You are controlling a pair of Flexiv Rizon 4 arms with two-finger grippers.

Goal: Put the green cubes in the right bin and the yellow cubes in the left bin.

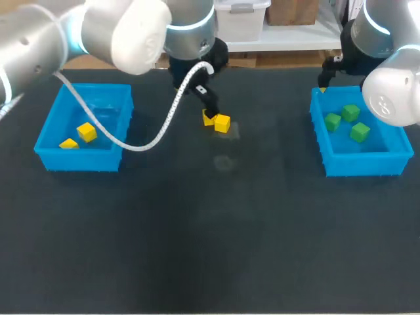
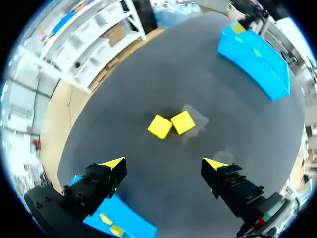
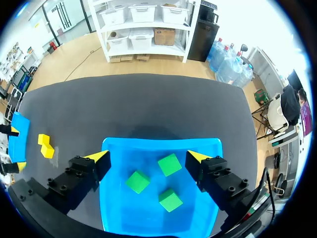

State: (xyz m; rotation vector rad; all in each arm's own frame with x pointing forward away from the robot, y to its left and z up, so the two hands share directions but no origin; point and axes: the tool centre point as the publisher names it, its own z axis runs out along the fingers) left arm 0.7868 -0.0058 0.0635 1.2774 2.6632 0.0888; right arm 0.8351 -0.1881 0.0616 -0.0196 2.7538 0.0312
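Observation:
Two yellow cubes [image 1: 222,123] lie touching each other on the dark table, mid-back. My left gripper [image 1: 211,108] hangs just above them, open; in the left wrist view the pair of cubes [image 2: 171,124] sits ahead of the open gripper [image 2: 164,164], not between its fingers. The left bin [image 1: 46,128] holds two yellow cubes [image 1: 86,132]. Three green cubes [image 1: 350,112] rest in the right bin [image 1: 367,163]. My right gripper [image 3: 148,156] stands open and empty above that bin [image 3: 208,148], over the green cubes [image 3: 169,164].
Both blue bins stand at the table's sides, the left bin [image 2: 126,225] to the left of my left wrist and the right bin [image 2: 257,57] far to the right of it. Dark table surface stretches between and in front of them. A white cable [image 1: 161,128] loops from my left arm.

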